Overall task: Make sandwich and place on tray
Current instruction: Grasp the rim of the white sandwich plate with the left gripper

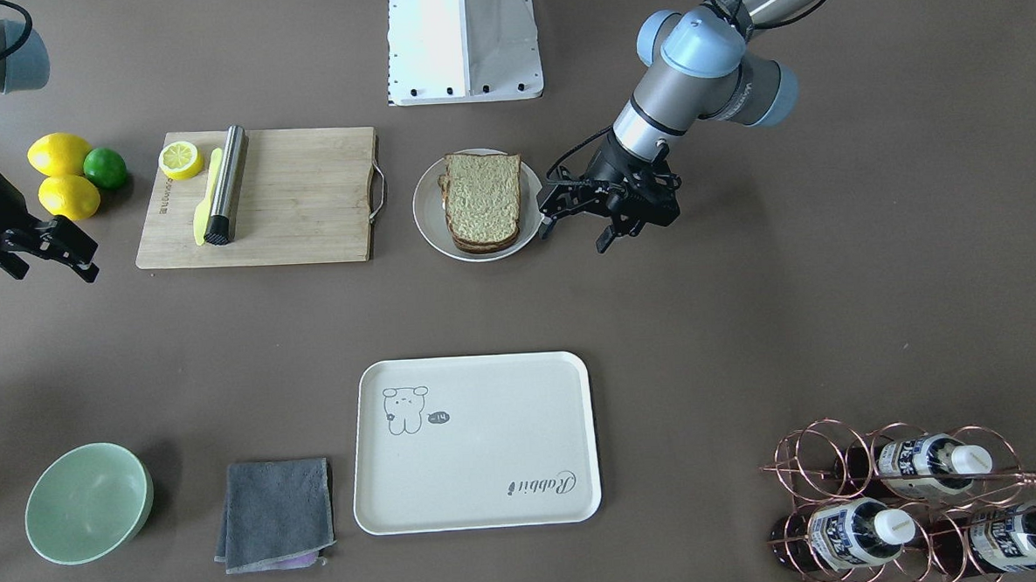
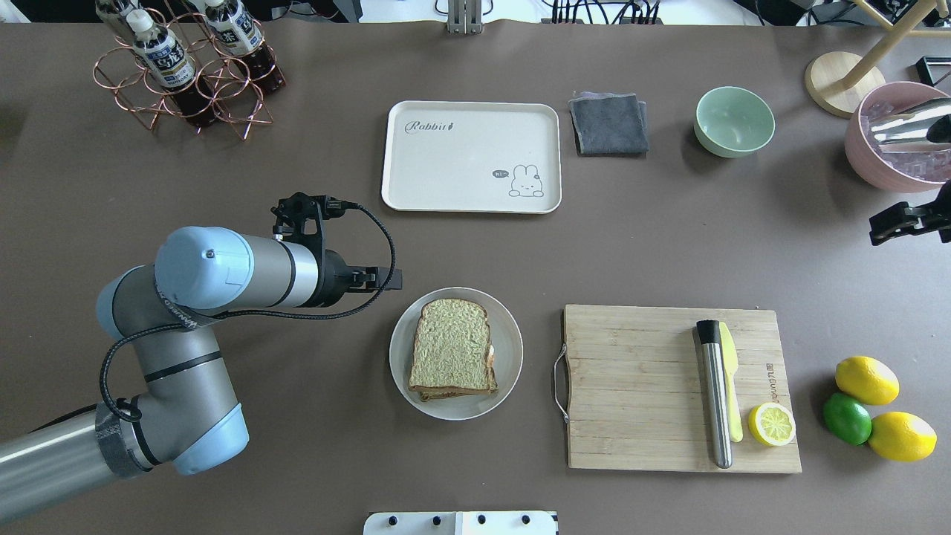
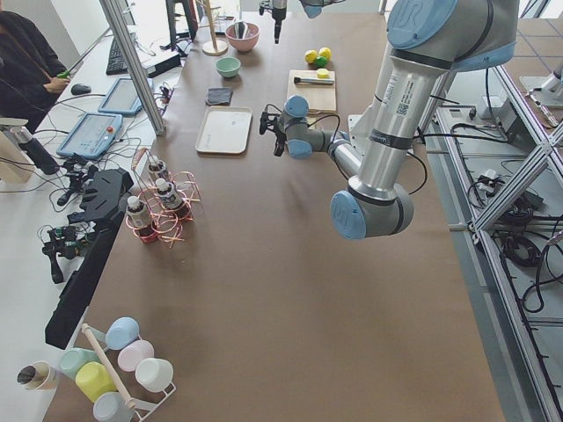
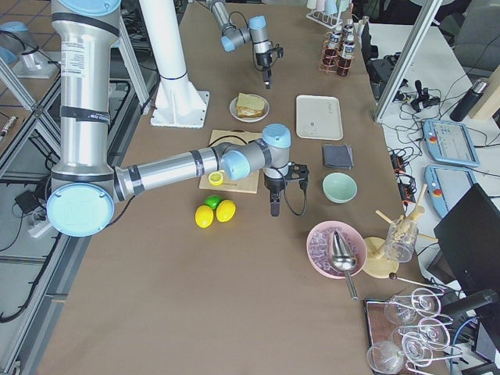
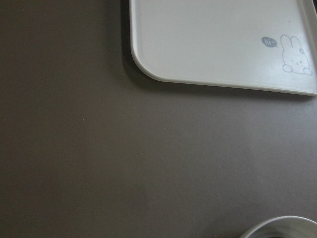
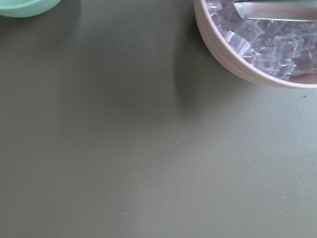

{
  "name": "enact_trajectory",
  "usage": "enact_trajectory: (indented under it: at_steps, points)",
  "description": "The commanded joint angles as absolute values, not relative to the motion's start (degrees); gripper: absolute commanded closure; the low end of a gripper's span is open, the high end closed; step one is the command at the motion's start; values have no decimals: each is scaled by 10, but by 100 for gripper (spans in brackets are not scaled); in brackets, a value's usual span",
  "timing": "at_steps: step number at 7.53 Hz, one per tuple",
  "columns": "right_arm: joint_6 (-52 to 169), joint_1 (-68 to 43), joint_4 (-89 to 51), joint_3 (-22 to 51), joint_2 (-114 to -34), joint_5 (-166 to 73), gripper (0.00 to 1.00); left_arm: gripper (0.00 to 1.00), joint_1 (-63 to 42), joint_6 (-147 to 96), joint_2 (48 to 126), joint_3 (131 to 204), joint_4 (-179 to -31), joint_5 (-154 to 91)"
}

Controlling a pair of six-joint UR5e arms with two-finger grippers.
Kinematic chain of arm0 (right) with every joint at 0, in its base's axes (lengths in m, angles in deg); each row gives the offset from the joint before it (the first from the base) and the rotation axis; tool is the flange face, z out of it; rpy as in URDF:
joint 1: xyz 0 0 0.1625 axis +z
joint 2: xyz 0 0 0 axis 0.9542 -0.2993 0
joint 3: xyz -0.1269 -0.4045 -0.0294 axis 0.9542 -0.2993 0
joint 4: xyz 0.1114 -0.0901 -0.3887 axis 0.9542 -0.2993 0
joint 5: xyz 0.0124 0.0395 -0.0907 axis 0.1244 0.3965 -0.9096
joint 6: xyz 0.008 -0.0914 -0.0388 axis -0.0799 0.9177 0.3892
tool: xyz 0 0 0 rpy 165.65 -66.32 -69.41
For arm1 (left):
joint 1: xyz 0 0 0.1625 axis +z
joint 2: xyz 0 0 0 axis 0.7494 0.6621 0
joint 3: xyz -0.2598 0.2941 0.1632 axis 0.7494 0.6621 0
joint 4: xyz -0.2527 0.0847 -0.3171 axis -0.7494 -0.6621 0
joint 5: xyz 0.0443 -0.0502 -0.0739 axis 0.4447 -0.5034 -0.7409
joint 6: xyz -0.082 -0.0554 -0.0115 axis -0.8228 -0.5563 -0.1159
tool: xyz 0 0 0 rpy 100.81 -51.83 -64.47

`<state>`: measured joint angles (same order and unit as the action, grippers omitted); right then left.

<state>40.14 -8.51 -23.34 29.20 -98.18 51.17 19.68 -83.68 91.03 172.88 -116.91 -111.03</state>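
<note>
The sandwich [image 1: 482, 201], two tan slices with a bit of white egg at one edge, lies on a round white plate [image 1: 427, 221]; it also shows in the overhead view [image 2: 452, 347]. The cream tray [image 1: 478, 468] with a small animal drawing and "Rabbit" script is bare; it also shows in the overhead view [image 2: 446, 171] and the left wrist view [image 5: 213, 39]. My left gripper [image 1: 575, 233] is open and empty just beside the plate, above the table. My right gripper [image 1: 49, 263] is open and empty, far off near the lemons.
A wooden cutting board [image 1: 304, 204] holds a steel cylinder [image 1: 226, 183], a yellow knife and a lemon half [image 1: 180, 159]. Two lemons and a lime [image 1: 105, 167] lie beside it. A green bowl [image 1: 87, 502], grey cloth [image 1: 276, 514], bottle rack [image 1: 912, 501] and pink ice bowl [image 2: 895, 137] ring the table.
</note>
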Motion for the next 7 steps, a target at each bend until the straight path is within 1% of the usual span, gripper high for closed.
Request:
enact_trajectory:
  at_steps: [1,2,4,5,6,7]
  points:
    - [543,-15,-261,282,-1010,518,0,15,228,-835,910,1729,-1183,-1089]
    - [547,-1,-260,277,-1010,542,0,23,243,-836,907,1729,-1188,-1077]
    - [550,4,-259,276,-1011,548,0,42,256,-837,884,1729,-1233,-1071]
    - [550,4,-255,278,-1014,549,0,48,256,-837,883,1729,-1234,-1071]
    - [550,5,-255,277,-1014,549,0,57,256,-836,882,1729,-1234,-1071]
    - [550,5,-255,279,-1014,549,0,57,260,-837,879,1729,-1235,-1071]
